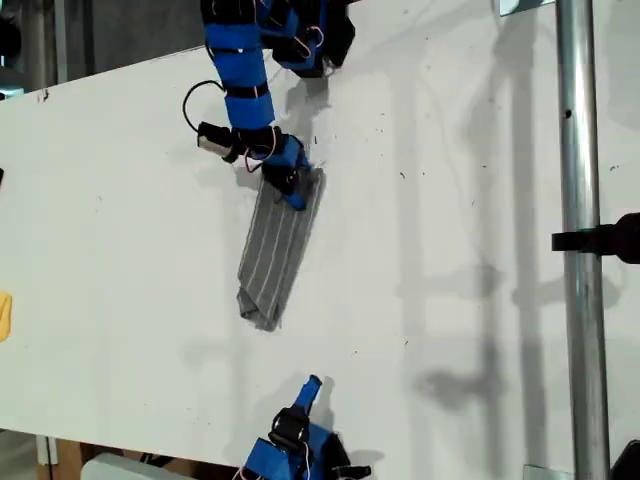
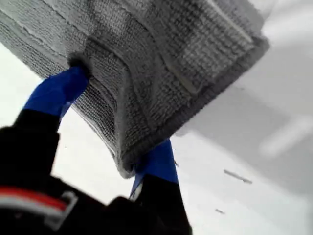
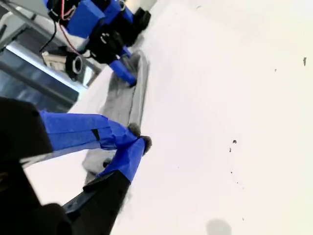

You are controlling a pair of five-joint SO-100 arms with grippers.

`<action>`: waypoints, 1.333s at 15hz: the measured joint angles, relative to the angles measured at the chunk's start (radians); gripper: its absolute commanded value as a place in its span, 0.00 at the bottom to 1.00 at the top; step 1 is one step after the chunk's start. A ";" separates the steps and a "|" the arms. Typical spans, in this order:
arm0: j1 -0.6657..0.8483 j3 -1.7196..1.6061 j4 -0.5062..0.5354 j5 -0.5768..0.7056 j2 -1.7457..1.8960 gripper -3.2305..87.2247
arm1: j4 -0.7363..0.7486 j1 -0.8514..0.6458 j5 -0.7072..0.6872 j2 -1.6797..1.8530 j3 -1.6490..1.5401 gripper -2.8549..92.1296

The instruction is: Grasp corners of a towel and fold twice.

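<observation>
The grey striped towel (image 1: 275,250) lies on the white table (image 1: 480,200) as a narrow folded strip running from the table's middle toward the far edge. My first gripper (image 1: 293,190) sits on the strip's far end. In the first wrist view the towel (image 2: 171,58) is bunched between the blue fingers (image 2: 58,90), and my first gripper (image 2: 112,122) is shut on that end corner. My second gripper (image 1: 313,383) hovers near the table's front edge, apart from the towel's near end. Its fingertips (image 3: 138,139) meet with nothing between them, and the towel (image 3: 122,98) lies beyond.
A vertical metal pole (image 1: 575,240) with a black clamp (image 1: 610,238) stands at the exterior view's right. A yellow object (image 1: 4,315) shows at the exterior view's left edge. Small dark specks dot the table (image 3: 234,142).
</observation>
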State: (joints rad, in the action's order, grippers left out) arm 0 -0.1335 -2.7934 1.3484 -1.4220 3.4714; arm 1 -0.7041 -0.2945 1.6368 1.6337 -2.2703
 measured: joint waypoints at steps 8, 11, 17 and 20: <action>-0.002 0.000 0.000 0.026 0.000 0.01 | -0.227 -0.072 -0.114 -0.046 0.187 0.03; -0.002 0.000 0.006 0.029 0.000 0.01 | -0.480 -0.009 -0.101 0.242 0.192 0.03; 0.000 0.000 0.006 0.035 0.000 0.01 | -0.597 0.031 -0.155 0.548 0.187 0.03; 0.011 0.000 0.006 0.035 0.000 0.01 | -0.465 0.029 -0.206 0.370 0.261 0.03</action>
State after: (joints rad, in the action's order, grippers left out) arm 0 -0.1227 -2.7934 1.3545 -1.3867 3.4714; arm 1 -1.1689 -0.2654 1.4312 2.0034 -2.0095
